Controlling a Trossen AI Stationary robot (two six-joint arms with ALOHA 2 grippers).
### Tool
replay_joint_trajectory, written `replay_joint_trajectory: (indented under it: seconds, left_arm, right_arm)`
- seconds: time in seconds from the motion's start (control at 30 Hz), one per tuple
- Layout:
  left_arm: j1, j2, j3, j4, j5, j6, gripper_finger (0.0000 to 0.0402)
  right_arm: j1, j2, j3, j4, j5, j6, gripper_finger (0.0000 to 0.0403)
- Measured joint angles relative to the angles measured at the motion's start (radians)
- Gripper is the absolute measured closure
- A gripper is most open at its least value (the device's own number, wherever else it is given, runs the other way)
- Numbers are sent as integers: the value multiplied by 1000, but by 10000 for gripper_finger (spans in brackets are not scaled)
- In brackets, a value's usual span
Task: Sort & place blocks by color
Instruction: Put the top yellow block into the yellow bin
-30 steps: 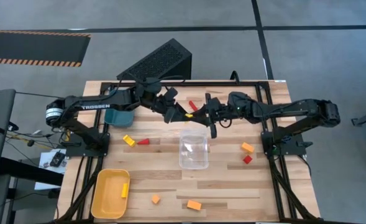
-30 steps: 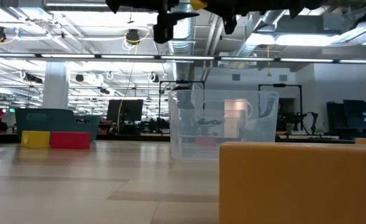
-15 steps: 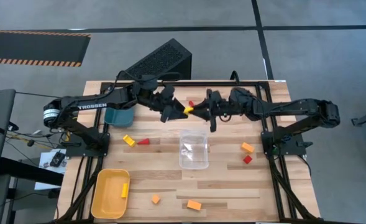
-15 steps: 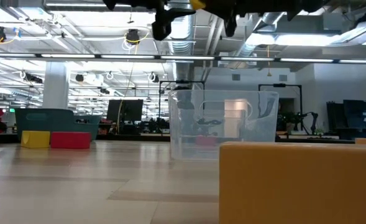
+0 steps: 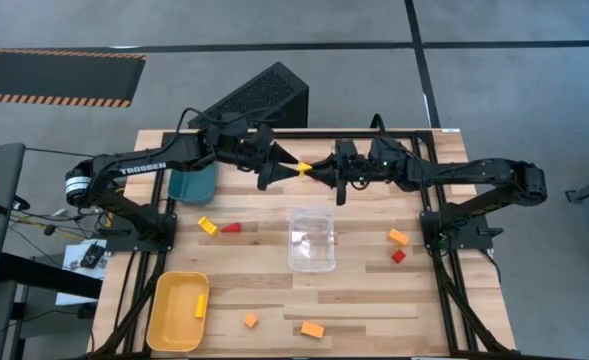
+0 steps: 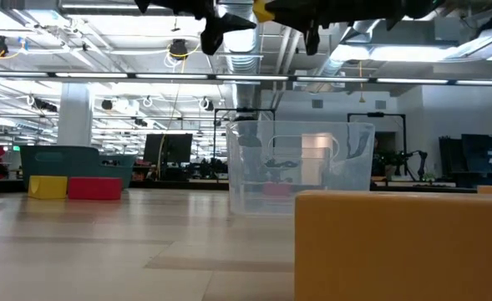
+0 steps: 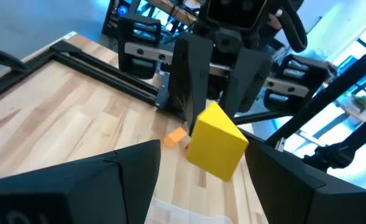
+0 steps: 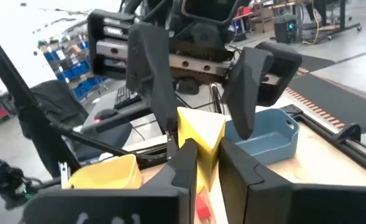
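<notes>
Right gripper [image 5: 319, 171], raised over the table's far middle, clamps the small yellow wedge-shaped block [image 5: 303, 168] that I am handing across. Left gripper [image 5: 277, 170] faces it (fingers spread either side of the block, not yet closed), directly to its left.

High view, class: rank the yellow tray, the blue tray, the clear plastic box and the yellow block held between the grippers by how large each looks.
1. yellow tray
2. clear plastic box, close behind the tray
3. blue tray, though an arm partly covers it, so this place is unsure
4. yellow block, plainly smallest
</notes>
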Motion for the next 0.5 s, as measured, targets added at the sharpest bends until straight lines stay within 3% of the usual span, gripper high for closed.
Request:
replay_joint_trajectory:
  seconds: [0.23, 0.5]
  left_arm:
    - [12, -31, 0, -31, 95, 139, 180]
    - [73, -139, 0, -177, 90, 360, 180]
  right_arm:
    - [31, 0, 0, 1, 42, 51, 342]
    - [133, 25, 0, 5, 201, 77, 342]
